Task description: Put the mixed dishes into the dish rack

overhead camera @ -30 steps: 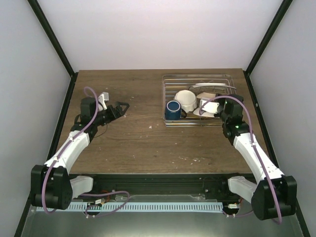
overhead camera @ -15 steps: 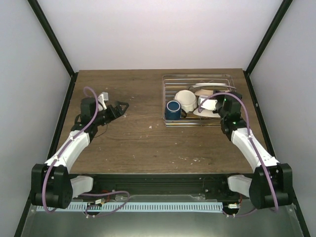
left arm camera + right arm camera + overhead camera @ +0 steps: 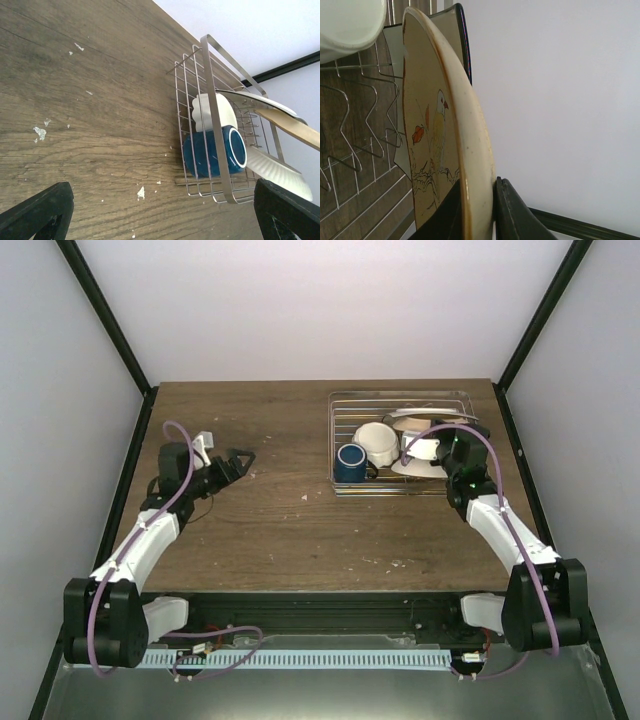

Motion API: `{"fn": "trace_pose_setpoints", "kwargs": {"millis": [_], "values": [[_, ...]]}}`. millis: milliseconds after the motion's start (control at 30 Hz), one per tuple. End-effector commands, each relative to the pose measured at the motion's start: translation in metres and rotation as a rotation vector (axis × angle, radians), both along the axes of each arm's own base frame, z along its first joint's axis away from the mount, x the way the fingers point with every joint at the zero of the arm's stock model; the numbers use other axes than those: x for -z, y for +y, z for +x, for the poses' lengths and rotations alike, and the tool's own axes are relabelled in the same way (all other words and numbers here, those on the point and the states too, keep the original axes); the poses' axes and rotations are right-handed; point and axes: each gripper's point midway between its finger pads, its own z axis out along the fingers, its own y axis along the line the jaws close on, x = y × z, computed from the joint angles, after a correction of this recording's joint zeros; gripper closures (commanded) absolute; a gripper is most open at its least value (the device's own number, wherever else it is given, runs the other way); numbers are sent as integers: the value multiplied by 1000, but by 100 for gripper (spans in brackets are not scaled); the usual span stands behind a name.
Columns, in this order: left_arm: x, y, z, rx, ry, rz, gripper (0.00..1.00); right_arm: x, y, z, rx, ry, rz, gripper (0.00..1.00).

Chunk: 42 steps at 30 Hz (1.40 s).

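The step in hand looks like seating the cream plate [image 3: 427, 145], the one with a small bird drawn on it, in the dish rack [image 3: 400, 395]. The right end effector [image 3: 479, 212] is clenched on the plate's rim, one finger against each face. It holds the plate on edge, with the rack's wires just beneath and to its left. Whether the lower edge already rests between the bars cannot be told from these views. In my judgement the next move calls for easing the plate down into a gap between the wires, making sure it leans steadily, then letting go and drawing straight back.

Room is tight. Just left of that end effector a white bowl [image 3: 377, 440] sits upside down, and the dark blue mug [image 3: 350, 462] lies farther left. A ribbed white dish [image 3: 275, 170] sits close under the held plate, and a thin-rimmed plate [image 3: 260, 101] leans just beyond it. Any sideways swing risks a knock.

The left end effector [image 3: 238, 458] is released and empty, its jaws wide apart. It hangs over bare tabletop [image 3: 280, 530], and the rack stands well off to its right
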Motion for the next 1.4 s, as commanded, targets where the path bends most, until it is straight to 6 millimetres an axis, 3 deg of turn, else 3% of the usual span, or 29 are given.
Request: {"fn": "trace_pose_setpoints", "kwargs": {"millis": [0,367,867,1033,1167,1367], "values": [[-7,2,1,-3,-33,-4,0,-60,-1,-1,-8,-184,39,99],[-6,1,2,2,-28,-9,0,-41,-3,-9,-11,-114,53,99],[-4,4,3,-6,-25,-11,0,-12,-2,18,-20,-52,103,99],[-4,5,2,-8,-25,-11,0,-5,-1,19,-22,-36,114,88],[-5,5,3,-8,-26,-11,0,-1,-4,21,-12,-32,118,69],[-6,5,4,-7,-26,-13,0,-10,-6,21,-4,-53,118,57]]}}
